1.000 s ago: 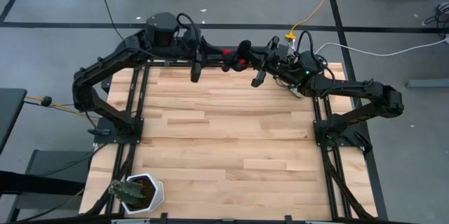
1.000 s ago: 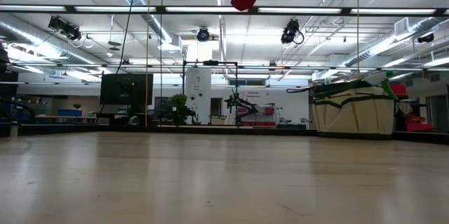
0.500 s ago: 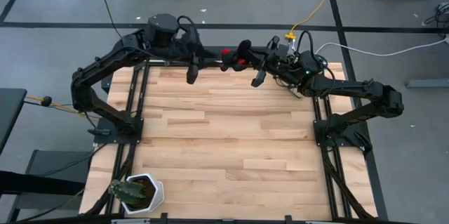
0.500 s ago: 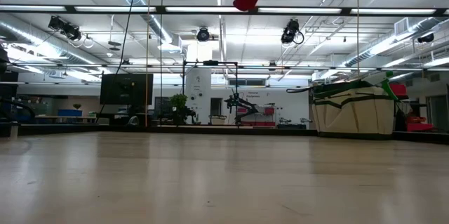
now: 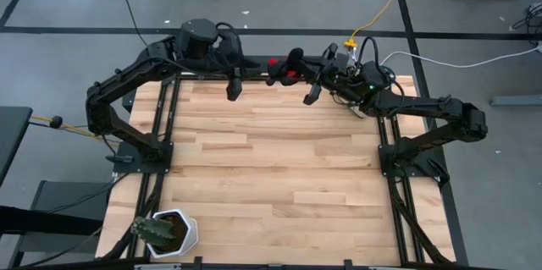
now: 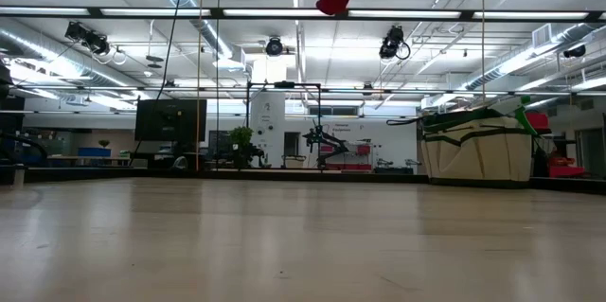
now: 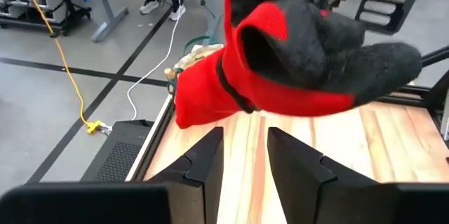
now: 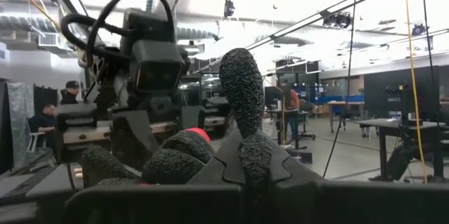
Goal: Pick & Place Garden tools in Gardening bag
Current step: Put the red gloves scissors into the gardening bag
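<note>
High view: wooden worktop mostly bare; potted plant well apart at the near edge. Right gripper holds red glove above the far edge; left gripper just beside, narrow gap, nothing held.

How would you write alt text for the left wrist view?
A red and black glove hangs in the air just beyond the left gripper, whose two dark fingers stand slightly apart below it. Beneath lies the wooden table, with grey floor beyond its edge.
</note>
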{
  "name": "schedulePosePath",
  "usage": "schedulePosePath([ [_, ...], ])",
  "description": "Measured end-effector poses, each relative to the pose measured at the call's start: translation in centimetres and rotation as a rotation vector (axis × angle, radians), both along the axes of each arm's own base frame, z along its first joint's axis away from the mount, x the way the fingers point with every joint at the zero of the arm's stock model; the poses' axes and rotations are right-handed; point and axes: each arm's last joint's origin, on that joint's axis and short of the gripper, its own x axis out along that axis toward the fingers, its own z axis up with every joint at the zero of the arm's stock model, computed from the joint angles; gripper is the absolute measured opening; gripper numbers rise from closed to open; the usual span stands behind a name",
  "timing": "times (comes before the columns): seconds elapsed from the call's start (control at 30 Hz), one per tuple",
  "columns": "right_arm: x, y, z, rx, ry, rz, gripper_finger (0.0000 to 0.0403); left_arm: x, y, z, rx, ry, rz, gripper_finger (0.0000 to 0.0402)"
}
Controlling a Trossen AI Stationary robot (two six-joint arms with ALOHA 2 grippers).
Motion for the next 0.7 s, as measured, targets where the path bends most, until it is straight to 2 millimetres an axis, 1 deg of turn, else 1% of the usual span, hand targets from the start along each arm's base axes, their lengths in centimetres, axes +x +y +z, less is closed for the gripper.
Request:
schedulePosePath([
  [0.2,-1.0,0.2,0.9,-0.010,-0.033,-0.003,0.0000,0.0,0.0,-0.1,-0.003,0.007,0.001,0.0115],
  [0.4,-2.9,0.7,2.4,-0.035,-0.072,-0.038,0.0000,0.0,0.0,-0.1,-0.004,0.006,0.000,0.0115],
  [0.7,-5.7,1.2,3.7,-0.048,-0.036,-0.115,0.0000,0.0,0.0,0.0,-0.005,0.005,0.000,0.0115],
])
